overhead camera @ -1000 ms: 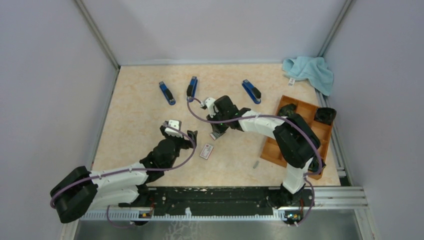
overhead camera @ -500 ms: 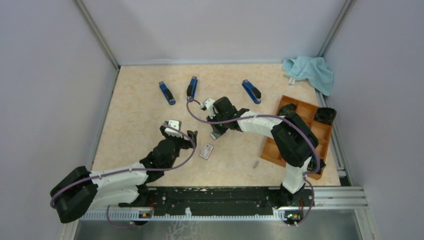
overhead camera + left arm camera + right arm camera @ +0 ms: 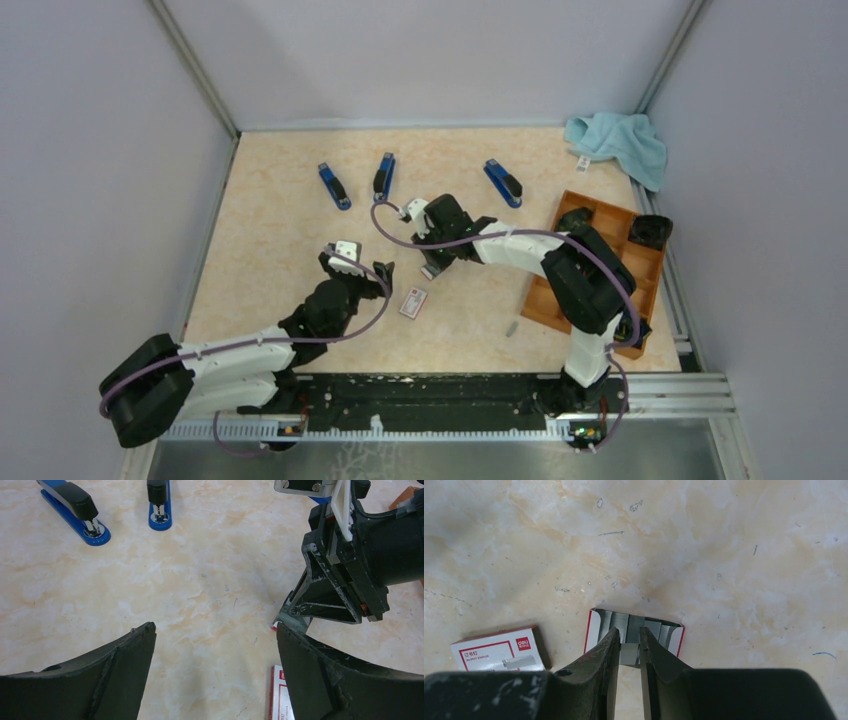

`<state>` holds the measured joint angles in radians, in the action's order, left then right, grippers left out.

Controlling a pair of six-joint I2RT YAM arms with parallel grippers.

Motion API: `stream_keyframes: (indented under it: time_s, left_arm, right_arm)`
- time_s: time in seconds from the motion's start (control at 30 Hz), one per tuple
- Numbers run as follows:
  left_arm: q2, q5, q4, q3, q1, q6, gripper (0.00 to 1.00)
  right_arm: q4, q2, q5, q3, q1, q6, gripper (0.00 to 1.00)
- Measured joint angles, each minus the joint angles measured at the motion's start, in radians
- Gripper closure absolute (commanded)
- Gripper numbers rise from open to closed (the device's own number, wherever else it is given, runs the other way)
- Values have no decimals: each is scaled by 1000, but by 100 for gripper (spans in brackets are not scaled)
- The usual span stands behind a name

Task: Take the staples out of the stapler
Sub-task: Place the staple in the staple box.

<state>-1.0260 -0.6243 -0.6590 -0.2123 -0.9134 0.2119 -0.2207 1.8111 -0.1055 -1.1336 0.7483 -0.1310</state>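
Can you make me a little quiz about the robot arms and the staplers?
1. How many blue staplers lie on the table?
2. True or false: the left gripper is wide open and holds nothing.
3. What sits between the right gripper's fingers? A) a stapler B) staples C) a pen

Key: 1. three; 2. true; 3. B
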Motion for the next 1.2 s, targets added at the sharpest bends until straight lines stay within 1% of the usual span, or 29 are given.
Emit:
stream_keyframes:
  time_s: [1.2]
  left_arm:
    - [0,0,0,0,0,0,4]
  right_arm:
    - [-42,11,11,-21,4,-26,75]
